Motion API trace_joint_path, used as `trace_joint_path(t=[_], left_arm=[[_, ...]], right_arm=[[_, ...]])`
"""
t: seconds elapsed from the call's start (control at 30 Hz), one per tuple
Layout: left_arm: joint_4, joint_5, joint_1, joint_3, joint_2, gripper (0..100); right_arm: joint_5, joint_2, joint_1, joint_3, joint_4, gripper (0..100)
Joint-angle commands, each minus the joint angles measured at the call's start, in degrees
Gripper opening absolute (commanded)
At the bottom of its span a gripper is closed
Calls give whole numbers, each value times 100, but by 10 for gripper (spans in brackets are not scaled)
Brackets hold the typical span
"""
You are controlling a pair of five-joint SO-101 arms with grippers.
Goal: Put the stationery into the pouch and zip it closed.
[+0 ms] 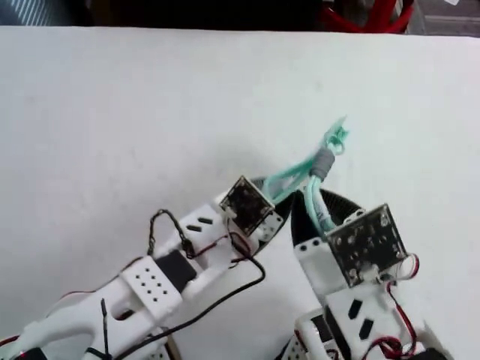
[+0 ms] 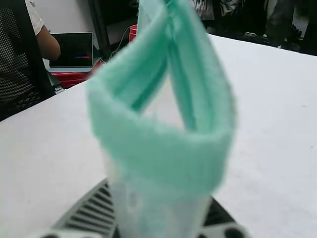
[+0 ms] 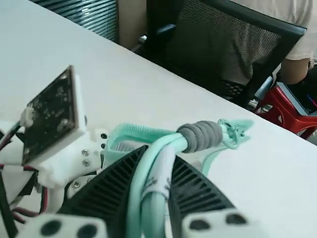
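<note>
Two grips on the pouch [image 2: 158, 153], up over the table [image 1: 112, 112]: our left gripper [image 2: 159, 220] pinches its open end, right gripper [image 3: 156, 193] clamps the zip edge, puller [image 3: 233, 130] just beyond it, nearer the right.

**White table with office furniture around its edges**

A plain white table [image 1: 112, 112] is stretching across the whole high view. Beyond its far edge a dark strip of room is showing, with a bright red shape [image 1: 367, 16] sitting toward one end and a slatted, striped panel [image 1: 30, 11] filling the opposite corner. In the right wrist view, a black mesh office chair [image 3: 223, 44] is standing just past the table's edge — its curved backrest is rising above the tabletop. In the left wrist view, a laptop [image 2: 73, 49] is standing open with a dark screen, sitting just above a red box-like item [image 2: 74, 78] beside the table.
</note>
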Motion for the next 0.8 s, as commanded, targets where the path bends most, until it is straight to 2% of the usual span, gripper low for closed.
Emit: trace_joint_path(t=[0.0, 0.2, 0.4, 0.67, 0.77], left_arm=[[-62, -9, 75, -141, -40, 24], [-62, -9, 66, -141, -48, 24], [-62, -18, 48, -158, -48, 24], [-62, -26, 40, -167, -40, 24], [-70, -26, -13, -167, -40, 24]], right_arm=[[167, 31, -163, -299, 303, 18], [484, 22, -242, -299, 804, 18], [501, 286, -2018, -334, 1516, 18], [765, 760, -2642, -536, 1534, 18], [774, 769, -2677, -905, 1534, 18]])
